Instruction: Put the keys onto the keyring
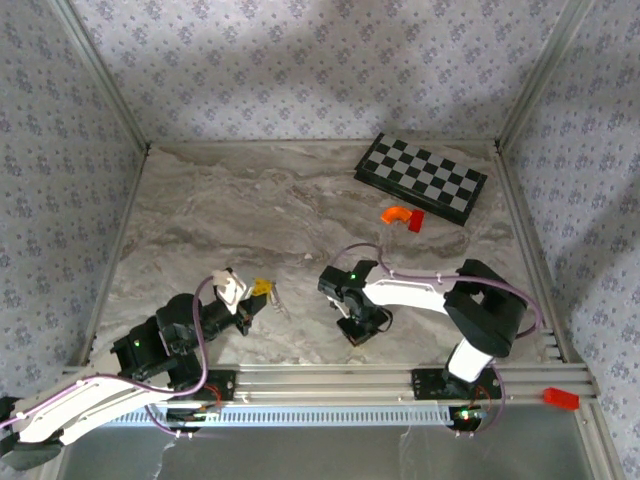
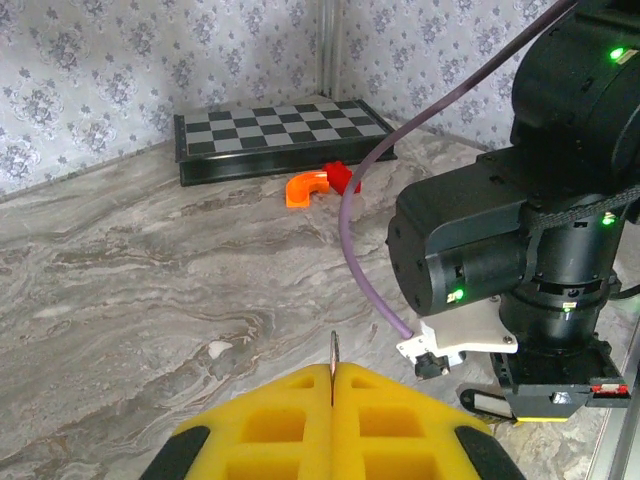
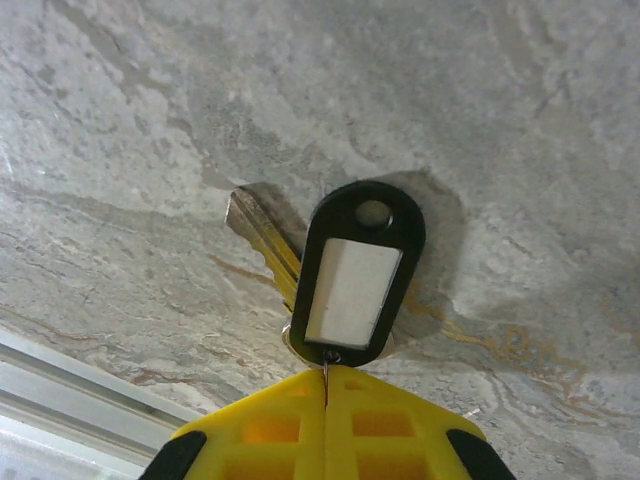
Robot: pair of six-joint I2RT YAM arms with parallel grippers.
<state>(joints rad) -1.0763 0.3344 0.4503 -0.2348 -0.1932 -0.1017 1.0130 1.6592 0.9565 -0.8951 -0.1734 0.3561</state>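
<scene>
In the left wrist view the thin silvery keyring (image 2: 333, 350) stands edge-on, sticking up from between the yellow pads of my left gripper (image 2: 333, 378), which is shut on it. From above, that gripper (image 1: 262, 290) sits high over the near left of the table, with the keyring (image 1: 276, 296) at its tip. My right gripper (image 3: 325, 388) is shut on the small wire loop of the keys (image 3: 360, 275): a black oval tag with a pale label and a brass blade (image 3: 262, 240) lying against the marble. In the top view the right gripper (image 1: 360, 332) points down at the table, a short way right of the left one.
A folded chessboard (image 1: 420, 177) lies at the back right, with an orange curved piece (image 1: 395, 214) and a red block (image 1: 415, 221) just in front of it. An aluminium rail (image 1: 330, 382) runs along the near edge. Patterned walls enclose the table.
</scene>
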